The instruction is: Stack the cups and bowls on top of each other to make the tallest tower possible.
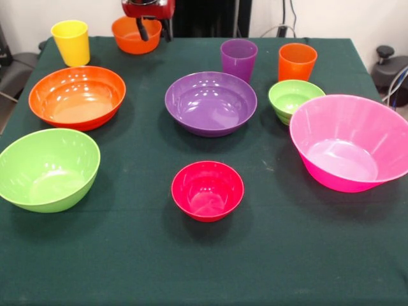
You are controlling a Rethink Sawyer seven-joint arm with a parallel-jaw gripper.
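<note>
- Nothing is stacked yet: every bowl and cup sits apart on the green table (127,268).
- Gripper (152,29) dips into the small orange bowl (131,37) at the far edge; whether it grips is unclear.
- Next, likely carry it to the small red-magenta bowl (207,190) near the front.

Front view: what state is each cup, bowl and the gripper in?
Yellow cup: upright, empty.
Purple cup: upright.
Orange cup: upright.
Small orange bowl: upright, gripper at its rim.
Large orange bowl, purple bowl, lime bowl, pink bowl, small green bowl, red-magenta bowl: upright, empty, unstacked.
</note>
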